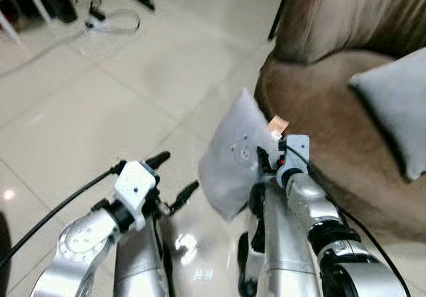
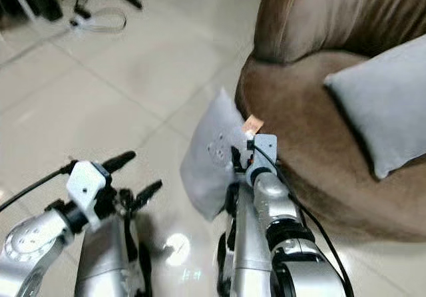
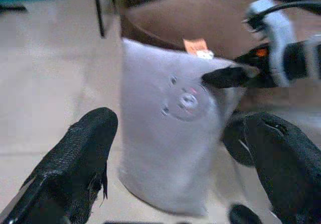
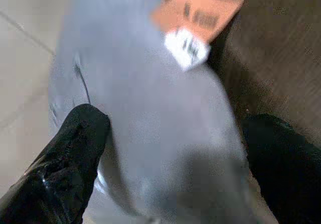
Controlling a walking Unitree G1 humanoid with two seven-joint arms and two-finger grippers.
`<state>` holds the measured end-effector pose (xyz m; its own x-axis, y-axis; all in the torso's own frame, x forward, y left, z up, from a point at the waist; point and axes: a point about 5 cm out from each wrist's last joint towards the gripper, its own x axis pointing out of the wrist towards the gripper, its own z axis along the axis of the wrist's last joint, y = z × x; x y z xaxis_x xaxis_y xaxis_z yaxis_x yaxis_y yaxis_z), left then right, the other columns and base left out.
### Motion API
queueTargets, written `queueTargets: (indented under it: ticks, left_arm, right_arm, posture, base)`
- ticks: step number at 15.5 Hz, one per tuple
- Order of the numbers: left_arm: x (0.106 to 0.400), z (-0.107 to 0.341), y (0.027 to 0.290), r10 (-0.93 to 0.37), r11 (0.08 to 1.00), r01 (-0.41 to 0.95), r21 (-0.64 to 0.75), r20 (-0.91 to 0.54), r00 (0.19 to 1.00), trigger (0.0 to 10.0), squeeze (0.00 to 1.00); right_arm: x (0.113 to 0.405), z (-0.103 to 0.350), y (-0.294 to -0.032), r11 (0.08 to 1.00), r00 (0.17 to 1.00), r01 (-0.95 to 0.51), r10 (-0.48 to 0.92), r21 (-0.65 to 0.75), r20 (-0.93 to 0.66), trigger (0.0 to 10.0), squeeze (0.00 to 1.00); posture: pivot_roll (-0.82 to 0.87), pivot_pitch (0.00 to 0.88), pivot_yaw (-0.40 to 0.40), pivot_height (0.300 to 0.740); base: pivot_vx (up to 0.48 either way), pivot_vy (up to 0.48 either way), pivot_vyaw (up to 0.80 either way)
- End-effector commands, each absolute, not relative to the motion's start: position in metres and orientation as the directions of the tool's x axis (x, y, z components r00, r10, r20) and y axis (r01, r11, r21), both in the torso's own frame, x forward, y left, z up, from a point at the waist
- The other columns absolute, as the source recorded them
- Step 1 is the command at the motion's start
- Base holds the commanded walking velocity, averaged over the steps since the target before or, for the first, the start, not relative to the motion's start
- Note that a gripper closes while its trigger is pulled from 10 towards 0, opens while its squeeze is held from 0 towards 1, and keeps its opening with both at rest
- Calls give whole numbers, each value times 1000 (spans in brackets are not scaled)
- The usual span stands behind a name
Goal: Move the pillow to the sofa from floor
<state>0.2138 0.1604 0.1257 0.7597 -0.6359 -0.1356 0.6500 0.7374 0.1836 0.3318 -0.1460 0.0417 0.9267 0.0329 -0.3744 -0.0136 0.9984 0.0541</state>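
The right hand [image 1: 266,158] grips a grey pillow [image 1: 233,156] by its edge, holding it tilted above the tiled floor [image 1: 100,97], just beside the front edge of the brown sofa [image 1: 319,104]. An orange tag [image 1: 277,125] sticks out from the pillow's edge by the right hand. The left hand [image 1: 174,179] hangs parted near the pillow's lower corner. A second cushion [image 1: 398,104] lies on the sofa seat.

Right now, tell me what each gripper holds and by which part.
The right gripper pinches the grey pillow at its upper edge, near the orange tag. The left gripper is open and holds nothing.
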Motion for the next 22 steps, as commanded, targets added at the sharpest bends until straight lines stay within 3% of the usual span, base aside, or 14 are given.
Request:
queueTargets:
  ticks: [1, 2, 4, 5, 6, 7, 22]
  left_arm:
    - [209, 124, 158, -656, 720, 673, 167, -152, 739, 10000, 561]
    - [205, 123, 159, -666, 705, 689, 168, -179, 724, 10000, 557]
    - [201, 124, 158, -676, 694, 703, 155, -198, 710, 10000, 557]
    - [200, 124, 157, -679, 691, 707, 148, -202, 706, 10000, 557]
    - [199, 125, 157, -680, 691, 708, 146, -202, 705, 10000, 557]
    - [198, 124, 156, -684, 689, 712, 137, -202, 701, 10000, 553]
    - [198, 120, 150, -721, 652, 751, 99, -226, 655, 10000, 557]
  right_arm:
    - [328, 36, -151, 1000, 919, 10, 3, 30, -393, 10000, 714]
    - [330, 35, -153, 999, 911, 45, -48, -16, -409, 10000, 0]
    - [329, 32, -153, 998, 901, 53, -60, -27, -429, 10000, 0]
    - [330, 32, -152, 999, 904, 52, -49, -5, -425, 5922, 0]
    - [330, 32, -151, 999, 905, 52, -46, 3, -423, 5922, 0]
    - [330, 33, -150, 998, 912, 48, -32, 29, -408, 0, 0]
    - [332, 35, -146, 997, 929, 2, 24, 71, -369, 0, 0]
  posture:
    - [97, 358, -30, 466]
    - [97, 367, -36, 466]
    - [95, 367, -48, 466]
    - [94, 366, -53, 466]
    - [93, 365, -54, 466]
    - [92, 363, -59, 466]
    - [83, 321, -48, 466]
  base:
    - [0, 0, 0]
    - [0, 0, 0]
    - [0, 0, 0]
    - [0, 0, 0]
    - [0, 0, 0]
    - [0, 0, 0]
    - [0, 0, 0]
